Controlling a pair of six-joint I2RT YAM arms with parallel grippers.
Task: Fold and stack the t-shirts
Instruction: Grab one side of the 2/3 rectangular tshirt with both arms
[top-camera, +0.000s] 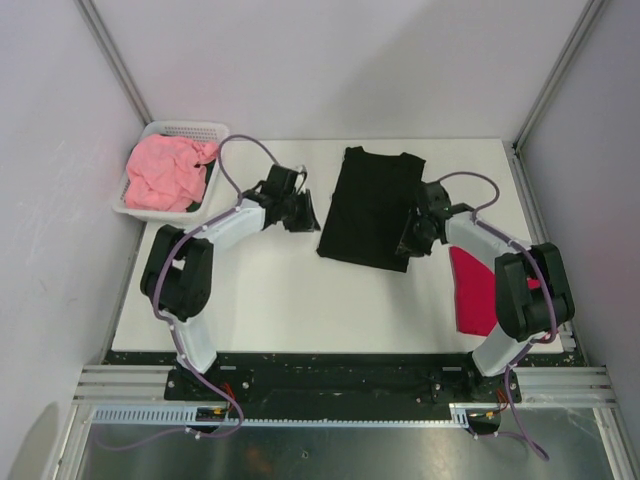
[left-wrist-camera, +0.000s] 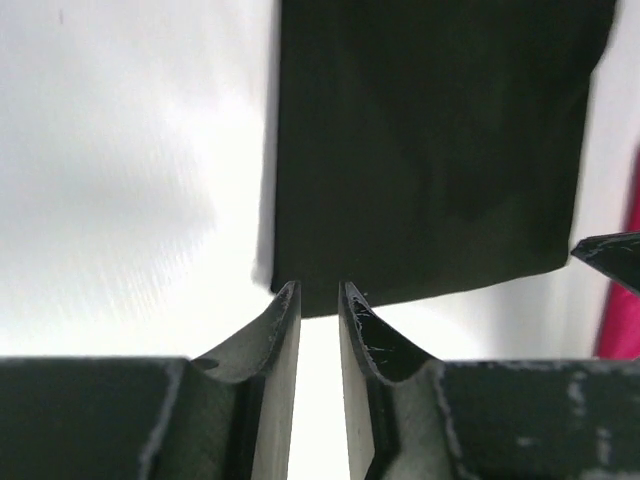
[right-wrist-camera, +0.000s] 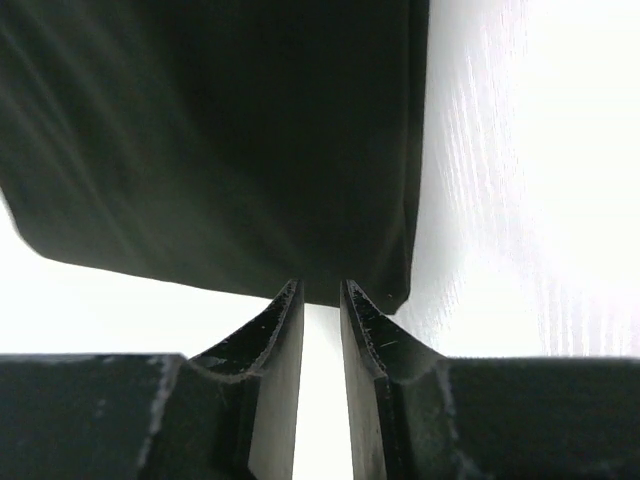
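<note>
Three shirts are lying at different spots around the white worktop (top-camera: 280, 300). The black shirt (top-camera: 370, 205) is resting flat at the middle back as a long strip with no sleeves showing. The pink shirt (top-camera: 165, 175) is sitting crumpled in the basket (top-camera: 190, 128) at the far left corner. The red shirt (top-camera: 475, 290) is lying at the right edge, partly under the right arm.

The left claw (top-camera: 303, 212) is hovering just beside the strip's left edge, close to its near corner. The right claw (top-camera: 408, 243) is hovering over the near right corner. Both wrist views are showing the fingers parted by a narrow gap with bare worktop between them. They are pinching nothing, and the cloth's edge is just ahead of the tips.

The step in hand is likely the crosswise fold of the black shirt. Doing it well is probably going to mean sliding a finger under every layer at each corner and closing both claws together. The claws should then be lifting evenly and carrying the near edge toward the far one so the sides are lining up. Catching only the top layer is risking pulling the strip open.
</note>
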